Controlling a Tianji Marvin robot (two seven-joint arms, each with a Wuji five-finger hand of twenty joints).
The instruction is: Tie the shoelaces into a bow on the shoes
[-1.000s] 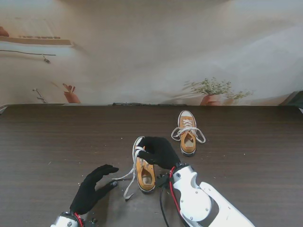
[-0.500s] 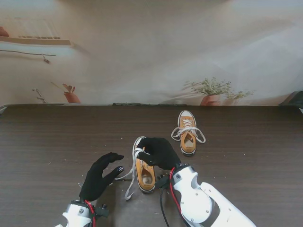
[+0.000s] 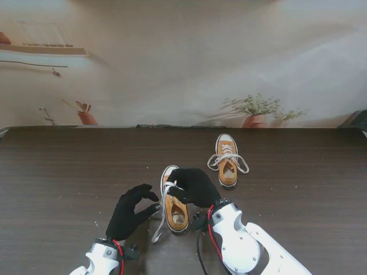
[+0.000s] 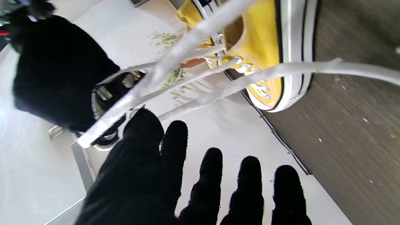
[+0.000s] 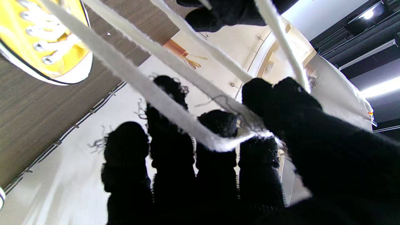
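Here, near shoe (image 3: 174, 200) toe pointing away, long axis running near-to-far

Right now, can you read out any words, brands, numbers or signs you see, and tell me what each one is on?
None can be read.
Near shoe: no print or logo shows.
Far shoe: too small to show any.
Backdrop: only painted plants, pots, a shelf and a rail.
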